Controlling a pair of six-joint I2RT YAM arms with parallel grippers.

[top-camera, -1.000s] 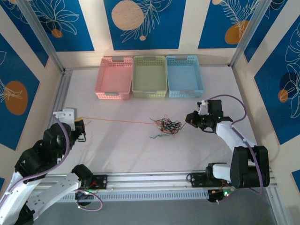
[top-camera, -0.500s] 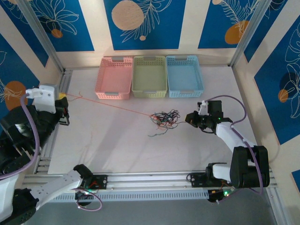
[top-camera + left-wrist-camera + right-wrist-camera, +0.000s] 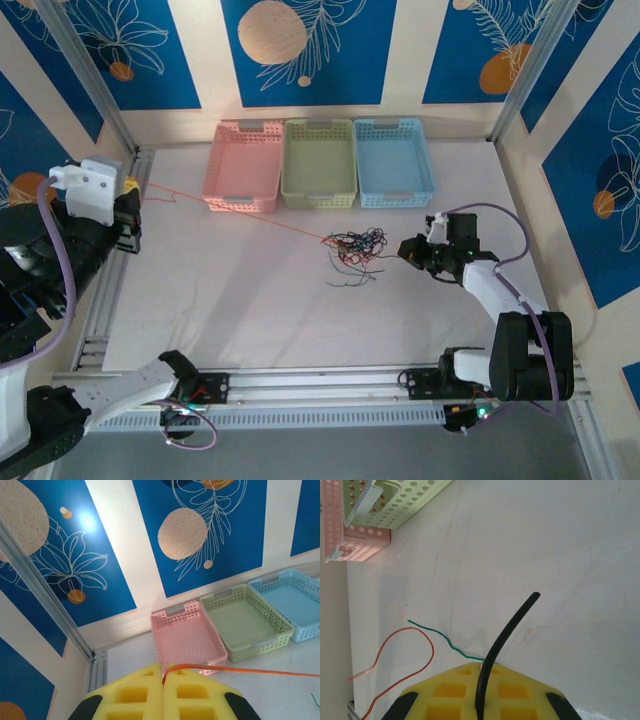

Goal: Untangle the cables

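Left hand point(image 3: 163, 674), right hand point(image 3: 480, 669): both clamped.

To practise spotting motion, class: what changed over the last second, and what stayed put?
The left gripper, shut on the orange wire, lifted back and leftward, pulling that wire with it; the tangle of wires slid slightly rearward. The right gripper stayed put, shut on a black wire.
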